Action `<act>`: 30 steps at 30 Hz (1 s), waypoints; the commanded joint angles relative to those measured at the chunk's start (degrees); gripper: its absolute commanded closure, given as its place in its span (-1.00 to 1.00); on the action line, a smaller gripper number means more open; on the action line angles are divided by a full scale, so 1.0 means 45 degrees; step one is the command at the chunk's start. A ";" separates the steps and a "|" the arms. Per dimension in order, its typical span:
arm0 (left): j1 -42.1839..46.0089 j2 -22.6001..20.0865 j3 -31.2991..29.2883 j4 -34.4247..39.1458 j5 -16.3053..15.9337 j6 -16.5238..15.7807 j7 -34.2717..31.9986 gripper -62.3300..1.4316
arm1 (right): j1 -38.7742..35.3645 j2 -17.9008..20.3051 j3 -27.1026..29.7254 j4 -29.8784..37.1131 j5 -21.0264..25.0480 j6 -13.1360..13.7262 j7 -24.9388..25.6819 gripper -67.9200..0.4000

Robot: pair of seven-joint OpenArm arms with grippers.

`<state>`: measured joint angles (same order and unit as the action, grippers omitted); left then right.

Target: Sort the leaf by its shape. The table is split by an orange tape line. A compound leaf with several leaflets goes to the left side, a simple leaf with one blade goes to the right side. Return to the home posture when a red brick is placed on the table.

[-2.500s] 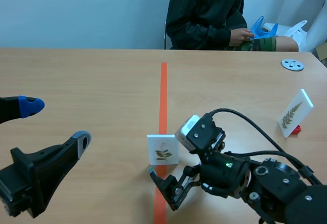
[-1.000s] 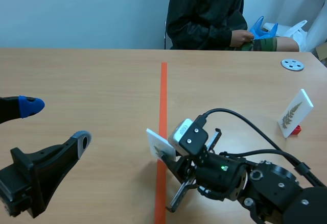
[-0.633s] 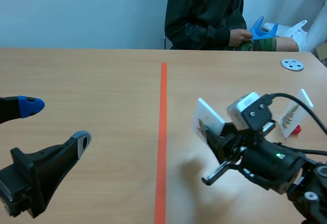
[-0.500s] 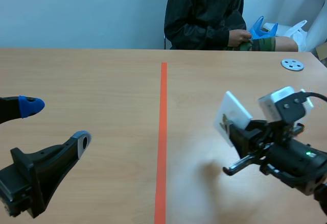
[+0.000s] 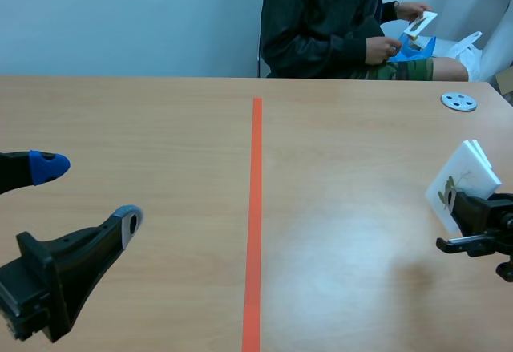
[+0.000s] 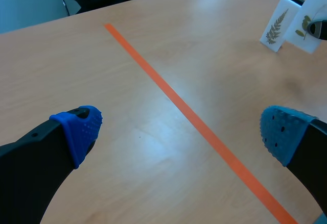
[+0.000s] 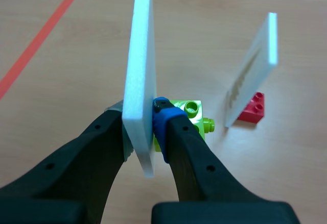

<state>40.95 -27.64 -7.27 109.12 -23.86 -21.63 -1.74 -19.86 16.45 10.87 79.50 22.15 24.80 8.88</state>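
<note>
My right gripper is shut on a white leaf card, seen edge-on between its pads, with a lime-green brick against the card's lower part. In the scene view the leaf card is held tilted at the far right of the table, the right gripper under it. Just beyond stands a fern card on a small red brick. My left gripper is open near the table's left front, holding nothing. From the left wrist, the fern card and the held card appear side by side.
The orange tape line runs down the table's middle. A grey disc lies at the far right. A person sits across the table, holding another small card and a blue object.
My right arm lifted the leaf card from the tape line and carried it right, up next to the fern card. The person raised a card. The left arm kept still.
</note>
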 commanded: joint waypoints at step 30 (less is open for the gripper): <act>-0.0010 0.0029 0.0039 0.0073 -0.0078 0.0015 -0.0175 -1.00 | 0.3638 -0.0947 0.0238 -0.5309 -0.1472 -0.1982 0.1540 0.95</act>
<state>40.95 -27.64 -7.27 109.12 -23.86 -21.47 -1.76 -4.45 11.42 11.88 54.61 15.73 15.79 14.74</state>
